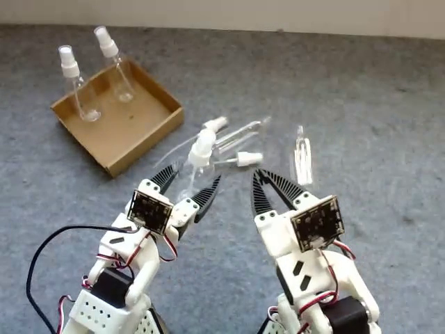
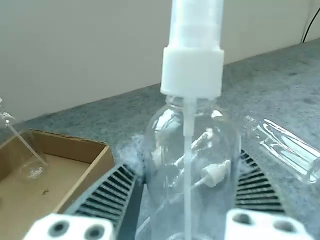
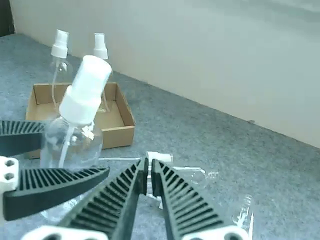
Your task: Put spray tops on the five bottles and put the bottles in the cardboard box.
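Note:
A clear bottle with a white spray top is held up above the grey carpet, a little tilted, and my left gripper is shut on its body. The left wrist view has the bottle between both ribbed fingers. My right gripper rests just right of it, shut and holding nothing, its jaws nearly touching. The cardboard box lies at the far left with two capped bottles upright inside.
Beyond the grippers, two loose spray tops with thin tubes lie beside an uncapped bottle on its side. Another uncapped bottle lies further right. A black cable loops at the near left.

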{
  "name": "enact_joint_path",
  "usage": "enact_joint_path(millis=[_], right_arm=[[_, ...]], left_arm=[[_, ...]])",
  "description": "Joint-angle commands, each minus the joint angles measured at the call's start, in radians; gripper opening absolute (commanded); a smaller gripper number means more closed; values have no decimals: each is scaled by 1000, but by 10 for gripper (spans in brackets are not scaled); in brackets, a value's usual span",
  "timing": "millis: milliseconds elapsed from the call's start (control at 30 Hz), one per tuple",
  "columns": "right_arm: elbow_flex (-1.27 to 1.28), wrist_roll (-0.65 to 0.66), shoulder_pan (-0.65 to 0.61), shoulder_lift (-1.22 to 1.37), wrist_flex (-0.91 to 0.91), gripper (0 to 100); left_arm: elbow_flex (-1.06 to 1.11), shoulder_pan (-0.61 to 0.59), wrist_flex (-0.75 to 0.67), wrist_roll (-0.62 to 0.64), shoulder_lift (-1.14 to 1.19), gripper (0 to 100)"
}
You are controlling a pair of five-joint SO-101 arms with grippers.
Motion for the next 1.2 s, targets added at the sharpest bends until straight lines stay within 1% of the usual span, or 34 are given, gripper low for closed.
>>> enact_joint_path(millis=[0, 100, 167, 433, 600, 667, 800, 967, 1067, 1167], right_arm=[[90, 14, 35, -68, -68, 6], [160, 11, 35, -67, -85, 5], [197, 6, 35, -65, -117, 5], [420, 5, 33, -65, -318, 5], [510, 3, 31, -65, -390, 5], [526, 3, 8, -65, -433, 5], [541, 5, -82, -65, -533, 5], [613, 5, -131, -65, -562, 5], [616, 5, -154, -65, -559, 5], [616, 5, -180, -65, -558, 5]], left_arm=[[21, -8, -106, 9, -10, 126], [21, -12, -206, 9, -10, 126], [21, -12, -229, 9, -10, 126], [-5, -16, -227, 6, -8, 126], [-76, -87, -230, 5, -2, 126], [-97, -107, -230, 5, -2, 126], [-142, -110, -230, 3, -1, 126], [-205, -110, -227, 3, 4, 126], [-265, -110, -227, 3, 85, 126], [-358, -107, -227, 5, 237, 126]])
